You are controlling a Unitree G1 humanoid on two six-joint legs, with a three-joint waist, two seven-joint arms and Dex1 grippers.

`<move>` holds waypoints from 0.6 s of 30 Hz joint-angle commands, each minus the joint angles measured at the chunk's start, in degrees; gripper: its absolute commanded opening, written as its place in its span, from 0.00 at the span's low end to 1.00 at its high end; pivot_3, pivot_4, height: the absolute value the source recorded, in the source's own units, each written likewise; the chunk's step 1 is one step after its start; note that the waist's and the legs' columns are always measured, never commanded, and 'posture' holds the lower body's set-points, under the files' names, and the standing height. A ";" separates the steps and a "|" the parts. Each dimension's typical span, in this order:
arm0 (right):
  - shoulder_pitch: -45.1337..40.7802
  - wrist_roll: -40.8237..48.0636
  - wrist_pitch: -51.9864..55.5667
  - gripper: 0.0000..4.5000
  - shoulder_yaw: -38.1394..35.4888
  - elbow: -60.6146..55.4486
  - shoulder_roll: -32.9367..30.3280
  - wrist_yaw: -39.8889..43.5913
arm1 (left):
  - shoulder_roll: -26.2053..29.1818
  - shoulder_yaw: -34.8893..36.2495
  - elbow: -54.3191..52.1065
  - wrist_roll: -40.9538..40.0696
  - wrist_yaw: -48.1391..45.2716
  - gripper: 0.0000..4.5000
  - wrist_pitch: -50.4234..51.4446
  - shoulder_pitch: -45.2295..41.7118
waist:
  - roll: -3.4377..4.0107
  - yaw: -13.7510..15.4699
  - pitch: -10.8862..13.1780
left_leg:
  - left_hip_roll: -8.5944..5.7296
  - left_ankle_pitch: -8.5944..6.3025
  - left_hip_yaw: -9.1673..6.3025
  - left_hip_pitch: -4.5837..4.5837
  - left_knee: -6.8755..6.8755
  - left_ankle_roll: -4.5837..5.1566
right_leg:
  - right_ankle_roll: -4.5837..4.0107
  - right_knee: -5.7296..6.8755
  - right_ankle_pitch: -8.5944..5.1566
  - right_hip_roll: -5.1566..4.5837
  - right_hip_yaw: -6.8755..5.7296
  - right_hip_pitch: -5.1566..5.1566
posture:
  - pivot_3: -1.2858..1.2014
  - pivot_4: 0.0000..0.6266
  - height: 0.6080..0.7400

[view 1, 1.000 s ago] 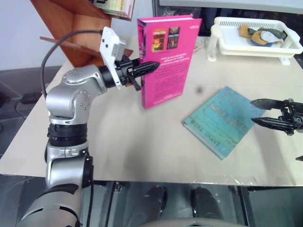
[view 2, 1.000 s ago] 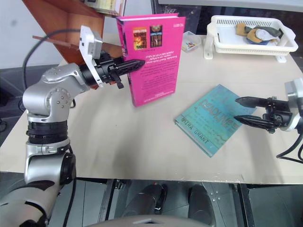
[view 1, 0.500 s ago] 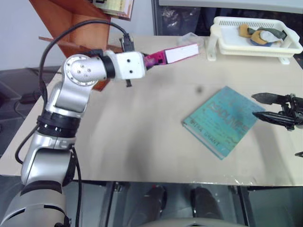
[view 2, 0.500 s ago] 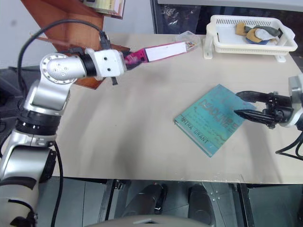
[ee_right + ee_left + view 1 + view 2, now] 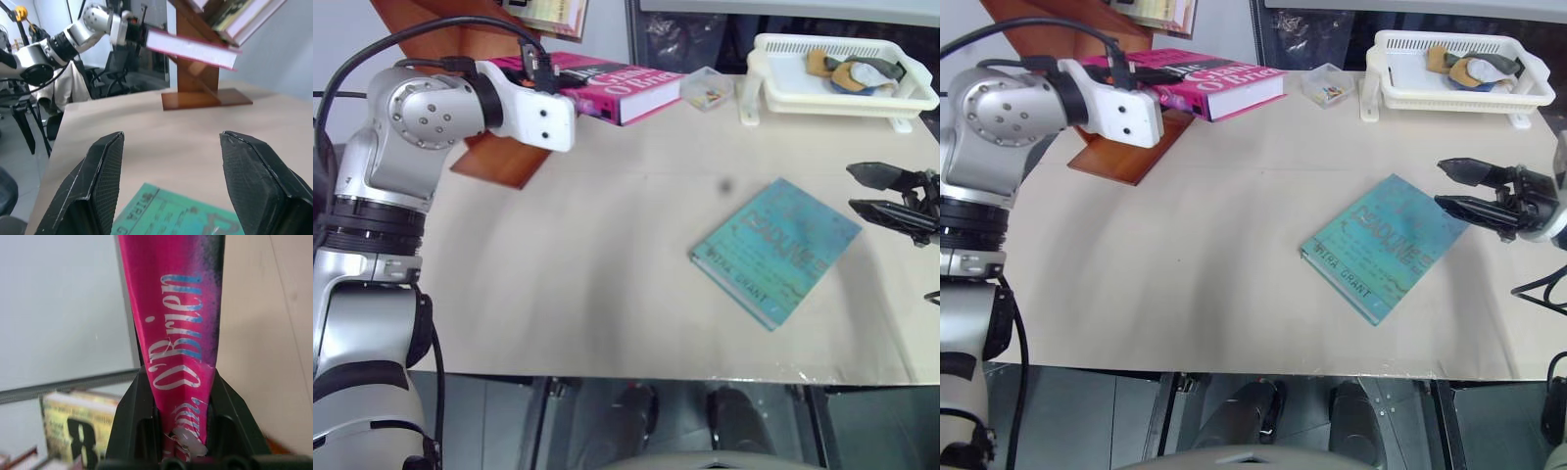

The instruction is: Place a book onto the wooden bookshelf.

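Holding the book (image 5: 612, 82) flat above the table (image 5: 607, 284), your L gripper (image 5: 182, 431) is clamped on its spine end — right by the bookshelf (image 5: 460, 39). Your R gripper (image 5: 1469, 191) hangs w/ fingers spread beside the teal book (image 5: 773, 250).

Beige table (image 5: 607, 294), pale wall (image 5: 342, 69) behind, grey floor (image 5: 352, 176), dark chairs (image 5: 115, 73) beyond
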 commanded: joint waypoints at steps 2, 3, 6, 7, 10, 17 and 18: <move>-1.99 2.06 1.29 0.71 -1.73 0.23 0.04 1.64 | 2.89 2.11 0.55 2.31 2.21 0.11 -1.12 -2.90 | 0.00 0.00 0.00 | 0.00 0.00 0.00 0.00 0.00 0.00 | 0.00 0.02 0.00 0.01 0.00 0.00 | 0.52 0.24 1.00; -2.12 2.00 1.38 0.71 -1.63 0.36 0.03 1.72 | 3.16 2.18 0.63 2.63 2.43 0.11 -1.24 -2.98 | 0.00 0.00 0.00 | 0.00 0.00 0.00 0.00 0.00 0.00 | 0.00 0.01 0.00 0.00 0.00 0.00 | 0.52 0.24 1.00; -2.97 0.66 0.50 0.71 -0.72 2.24 -0.05 2.72 | 4.86 2.71 0.35 3.06 2.12 0.11 -1.34 -3.18 | 0.01 -0.03 0.01 | 0.00 0.00 0.00 0.00 0.00 0.01 | 0.00 0.01 0.00 0.01 0.01 -0.01 | 0.52 0.24 1.00; -3.16 0.34 0.25 0.71 -0.53 2.69 -0.04 3.00 | 5.50 2.71 0.43 3.50 2.18 0.11 -1.60 -3.41 | 0.01 -0.04 0.01 | 0.00 0.00 0.00 0.00 0.00 0.01 | 0.00 0.01 0.00 0.01 0.01 -0.01 | 0.52 0.24 1.00; -3.84 -0.17 -0.34 0.71 -0.27 4.09 0.09 3.77 | 7.21 2.48 1.52 3.06 -0.21 0.11 -1.25 -4.64 | 0.02 -0.10 0.01 | 0.00 0.00 0.01 0.00 0.00 0.01 | 0.00 0.04 0.00 0.02 0.02 -0.03 | 0.52 0.24 1.00; -4.40 -1.23 -1.81 0.71 0.05 6.11 0.28 5.01 | 10.16 2.34 2.26 -1.09 -9.96 0.11 0.24 -5.44 | 0.02 -0.15 0.01 | 0.00 0.00 0.02 0.00 0.00 0.01 | 0.00 0.07 0.00 0.04 0.02 -0.04 | 0.52 0.24 1.00; -4.41 -1.30 -2.00 0.71 0.09 6.26 0.30 5.10 | 10.45 2.58 2.55 -1.94 -11.33 0.11 0.54 -5.33 | 0.02 -0.16 0.01 | 0.00 0.00 0.01 0.00 0.00 0.01 | 0.00 0.06 0.00 0.04 0.02 -0.05 | 0.52 0.24 1.00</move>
